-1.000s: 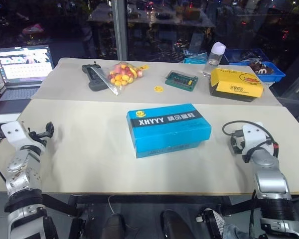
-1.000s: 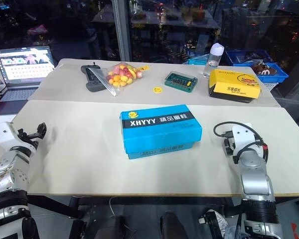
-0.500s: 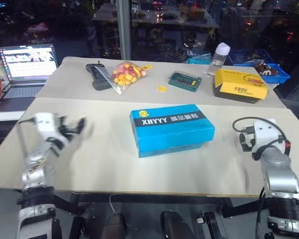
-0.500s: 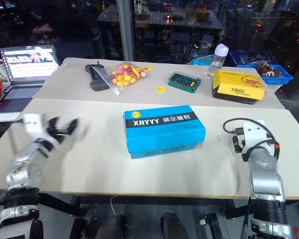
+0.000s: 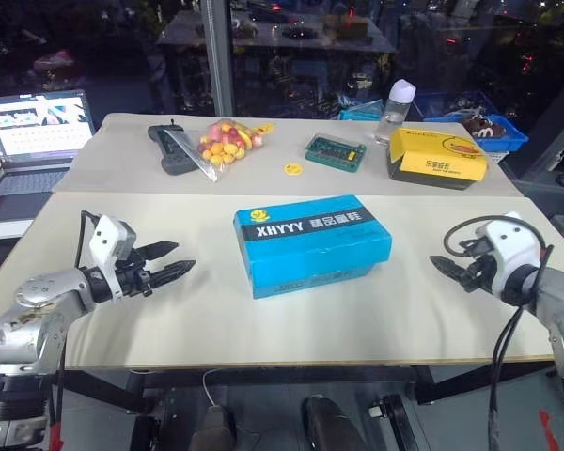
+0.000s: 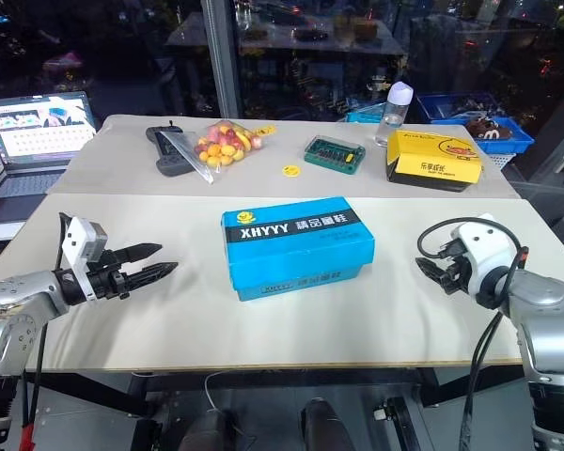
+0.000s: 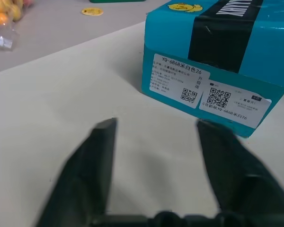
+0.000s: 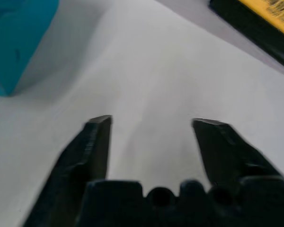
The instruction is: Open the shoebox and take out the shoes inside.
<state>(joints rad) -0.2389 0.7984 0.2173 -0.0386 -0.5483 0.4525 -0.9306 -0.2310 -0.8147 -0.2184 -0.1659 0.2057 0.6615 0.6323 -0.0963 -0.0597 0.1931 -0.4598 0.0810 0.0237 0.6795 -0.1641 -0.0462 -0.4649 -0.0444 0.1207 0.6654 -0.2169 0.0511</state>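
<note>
The bright blue shoebox (image 5: 312, 242) with its black "XHYYY" band lies shut in the middle of the near table. The shoes are hidden inside it. My left gripper (image 5: 183, 256) hovers just above the table a short way left of the box, pointing at its left end. Its fingers are open with nothing between them, and the left wrist view shows the box's labelled end (image 7: 203, 90) beyond the left gripper (image 7: 156, 124). My right gripper (image 5: 437, 266) is open and empty to the right of the box, pointing towards it. The box's corner (image 8: 19, 42) shows in the right wrist view.
On the far table stand a yellow box with a black base (image 5: 435, 155), a clear bottle (image 5: 396, 105), a green case (image 5: 335, 150), a bag of fruit (image 5: 221, 143) and a black device (image 5: 169, 150). A laptop (image 5: 36, 132) sits at far left and a blue basket (image 5: 493, 132) at far right.
My left arm has swung in from the table's left edge towards the box, and its gripper now points at it. My right gripper has lifted and turned towards the box. The camera has shifted slightly.
</note>
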